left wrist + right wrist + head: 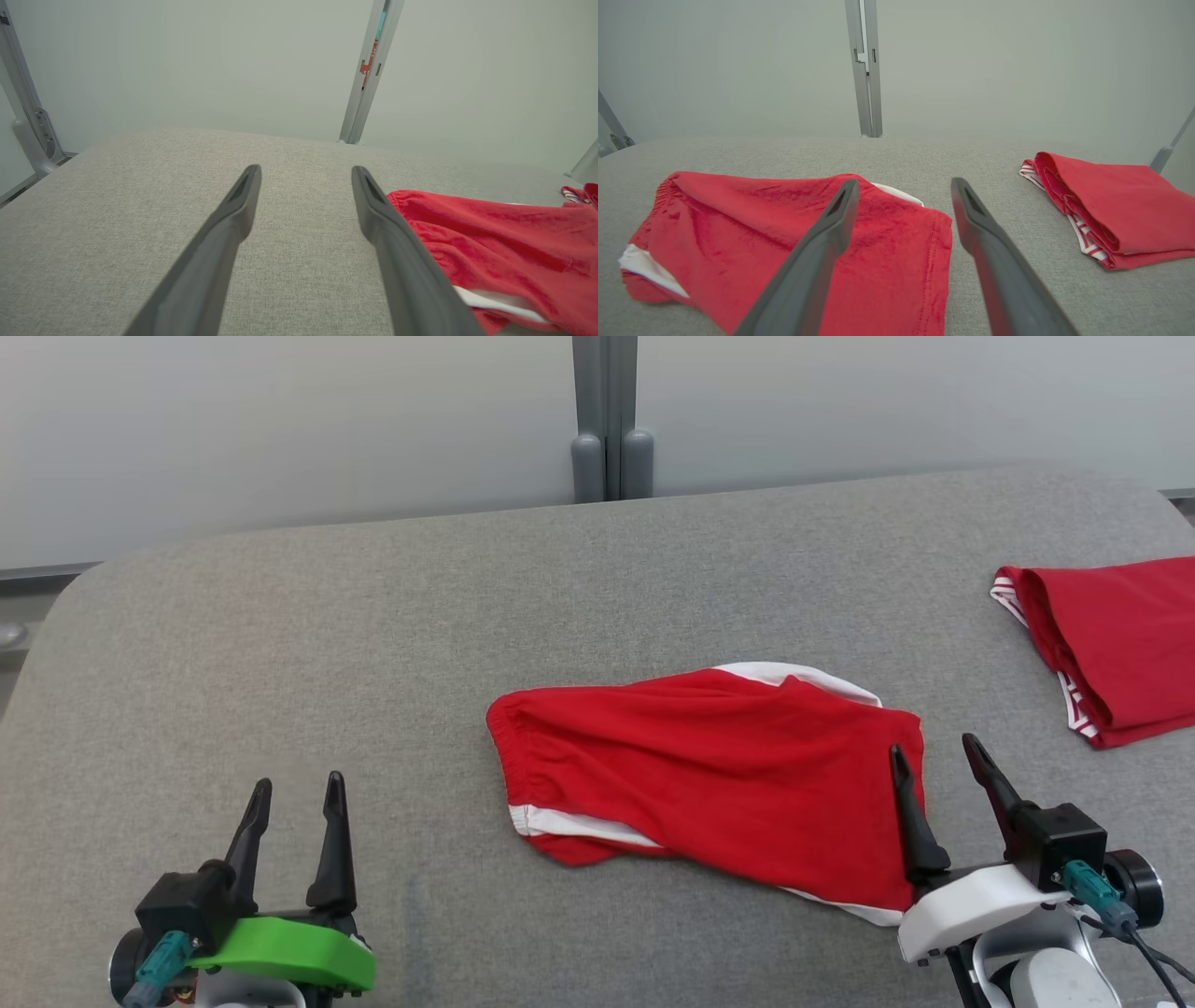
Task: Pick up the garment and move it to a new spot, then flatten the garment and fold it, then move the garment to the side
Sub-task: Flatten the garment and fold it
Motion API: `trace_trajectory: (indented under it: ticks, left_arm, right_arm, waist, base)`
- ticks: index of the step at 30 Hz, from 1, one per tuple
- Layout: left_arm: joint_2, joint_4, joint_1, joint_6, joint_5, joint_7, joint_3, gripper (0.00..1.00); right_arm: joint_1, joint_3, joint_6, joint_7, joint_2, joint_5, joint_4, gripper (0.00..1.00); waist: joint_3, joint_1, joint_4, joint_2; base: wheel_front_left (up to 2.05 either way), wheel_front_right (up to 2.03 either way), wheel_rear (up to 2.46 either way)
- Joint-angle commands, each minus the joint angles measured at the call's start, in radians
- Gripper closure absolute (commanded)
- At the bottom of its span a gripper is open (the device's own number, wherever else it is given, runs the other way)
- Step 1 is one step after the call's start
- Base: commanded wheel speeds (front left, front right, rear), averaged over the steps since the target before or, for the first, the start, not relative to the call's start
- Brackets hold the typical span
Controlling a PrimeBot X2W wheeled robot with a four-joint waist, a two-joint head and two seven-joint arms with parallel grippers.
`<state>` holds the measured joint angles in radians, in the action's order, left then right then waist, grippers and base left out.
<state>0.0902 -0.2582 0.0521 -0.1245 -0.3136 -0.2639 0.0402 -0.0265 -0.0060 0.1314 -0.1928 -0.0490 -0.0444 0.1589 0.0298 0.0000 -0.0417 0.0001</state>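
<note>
Red garment (709, 775) on grey pad (280, 644); L pincer (299, 780), R pincer (933, 745) spread, empty.

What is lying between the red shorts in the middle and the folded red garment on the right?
Only bare grey surface, clearest in the head view; the open right gripper hovers near that gap.

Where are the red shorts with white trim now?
In the head view, the red shorts with white trim lie centre-right on the grey fabric surface, beside the right gripper.
</note>
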Motion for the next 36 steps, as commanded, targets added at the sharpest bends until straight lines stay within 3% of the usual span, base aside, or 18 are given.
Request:
trace_trajectory:
  ticks: [1,6,13,19,29,36]
  left_arm:
    - [0.005,-0.003,0.015,-0.006,0.007,0.000,0.005,0.00]
    - [0.014,-0.047,0.033,-0.006,-0.001,0.000,0.064,0.00]
    - [0.039,-0.167,0.099,-0.006,-0.088,0.033,0.274,0.00]
    - [0.039,-0.265,0.161,-0.006,-0.162,0.048,0.391,0.00]
    - [0.045,-0.367,0.242,-0.007,-0.233,0.040,0.488,0.00]
    - [0.038,-0.434,0.282,-0.007,-0.280,0.050,0.504,0.00]
  right_arm:
    - [-0.009,0.001,-0.001,0.001,-0.003,-0.007,0.000,0.00]
    - [0.017,0.002,-0.001,0.075,-0.002,-0.020,0.035,0.00]
    - [0.053,0.007,-0.001,0.193,-0.003,-0.033,0.059,0.00]
    - [0.064,0.011,-0.001,0.265,-0.003,-0.043,0.074,0.00]
    - [0.082,0.009,-0.001,0.345,-0.002,-0.057,0.117,0.00]
    - [0.068,0.016,-0.001,0.364,-0.002,-0.056,0.128,0.00]
  waist:
    - [0.007,0.0000,0.000,-0.0001]
    - [0.024,0.0000,-0.002,-0.0001]
    - [0.062,0.0000,-0.014,-0.0001]
    - [0.084,0.0000,-0.035,-0.0001]
    - [0.093,0.0000,-0.037,-0.0001]
    - [0.102,0.0000,-0.037,-0.0001]
  base:
    - [0.00,0.00,0.00]
    - [0.00,0.00,0.00]
    - [0.00,0.00,0.00]
    - [0.00,0.00,0.00]
    - [0.00,0.00,0.00]
    - [0.00,0.00,0.00]
